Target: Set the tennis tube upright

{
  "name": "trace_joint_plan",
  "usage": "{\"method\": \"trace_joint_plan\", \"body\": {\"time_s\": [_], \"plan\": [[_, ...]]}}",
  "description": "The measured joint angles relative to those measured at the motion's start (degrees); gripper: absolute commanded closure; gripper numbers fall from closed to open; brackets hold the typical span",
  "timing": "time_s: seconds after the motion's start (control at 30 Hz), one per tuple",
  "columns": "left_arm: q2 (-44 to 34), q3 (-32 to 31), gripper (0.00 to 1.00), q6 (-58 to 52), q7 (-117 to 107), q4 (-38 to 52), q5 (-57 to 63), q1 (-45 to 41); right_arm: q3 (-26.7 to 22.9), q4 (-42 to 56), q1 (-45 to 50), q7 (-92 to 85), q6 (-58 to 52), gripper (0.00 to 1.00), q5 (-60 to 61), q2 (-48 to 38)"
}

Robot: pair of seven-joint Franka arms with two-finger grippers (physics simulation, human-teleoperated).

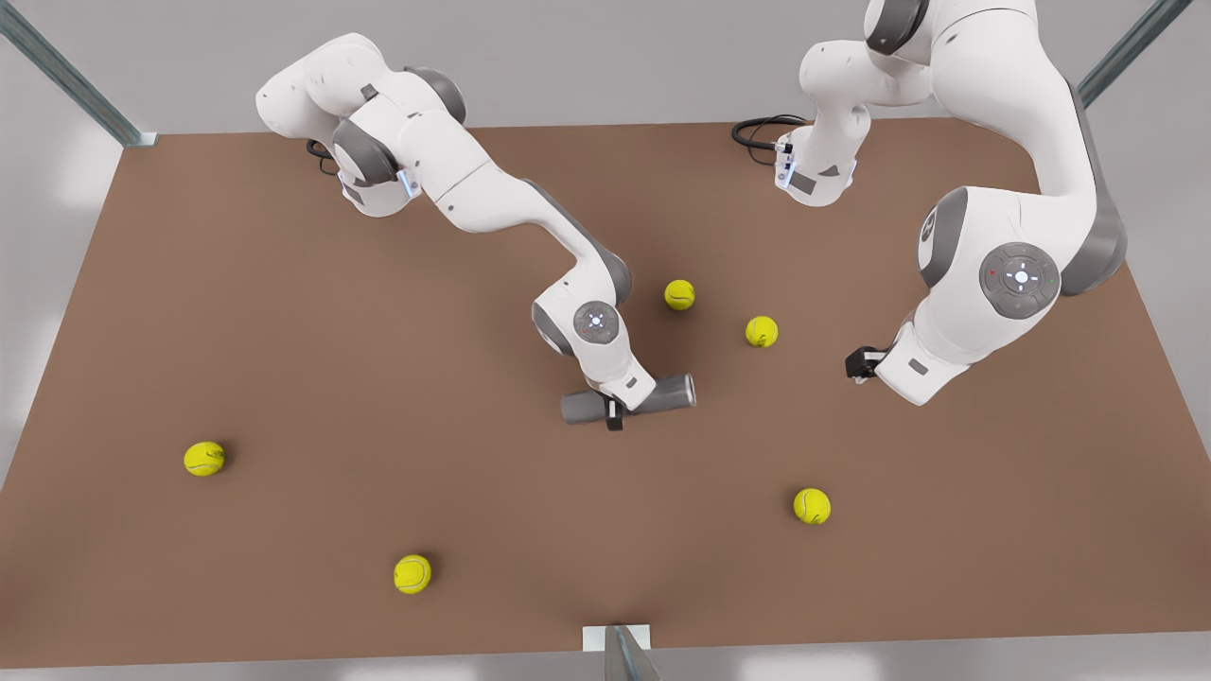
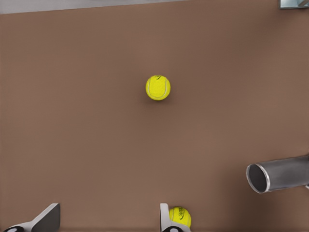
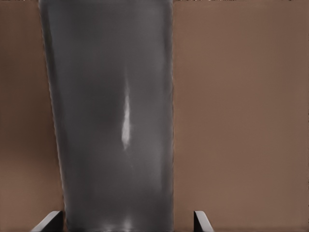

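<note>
Grey tennis tube lies between the right hand's spread fingers; left hand gapes; five balls.

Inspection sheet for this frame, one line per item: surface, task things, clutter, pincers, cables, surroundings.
Surface: brown table, flat and bare.
Task things: tennis tube lying on its side, not upright.
Clutter: five yellow tennis balls scattered, none touching the tube.
Pincers: right pincer open, straddling the tube mid-length; left pincer open, waiting apart, facing the tube's open end.
Cables: black cable looped by an arm base.
Surroundings: grey walls, metal struts.
</note>
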Motion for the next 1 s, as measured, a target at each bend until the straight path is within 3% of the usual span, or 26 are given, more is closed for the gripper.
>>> {"method": "trace_joint_plan", "body": {"time_s": [0.33, 0.53, 0.73, 0.9, 1.0], "plan": [[-0.3, 0.0, 0.00, -0.2, -1.2, 0.0, -0.2, 0.0, 0.0, 0.5, -0.2, 1.0, 0.3, 0.00, -0.4, -1.1], [0.1, -0.4, 0.00, -0.1, -7.0, 0.1, -2.5, -0.9, 0.0, 1.1, -4.5, 1.5, -7.0, 0.00, -0.4, -13.6], [4.6, -0.3, 0.00, 6.3, -25.7, 0.1, -6.6, -12.4, -17.2, -1.1, -14.6, 8.8, -30.7, 0.00, 0.6, -27.2], [10.9, -0.3, 0.00, 13.1, -48.5, 0.8, -7.3, -18.1, -19.2, -8.6, -26.6, 19.4, -44.9, 0.00, -0.5, -45.5], [12.9, -0.3, 0.00, 16.7, -61.6, 0.7, -7.6, -19.5, -19.2, -8.2, -30.5, 24.6, -50.6, 0.00, -1.1, -46.1]]}}
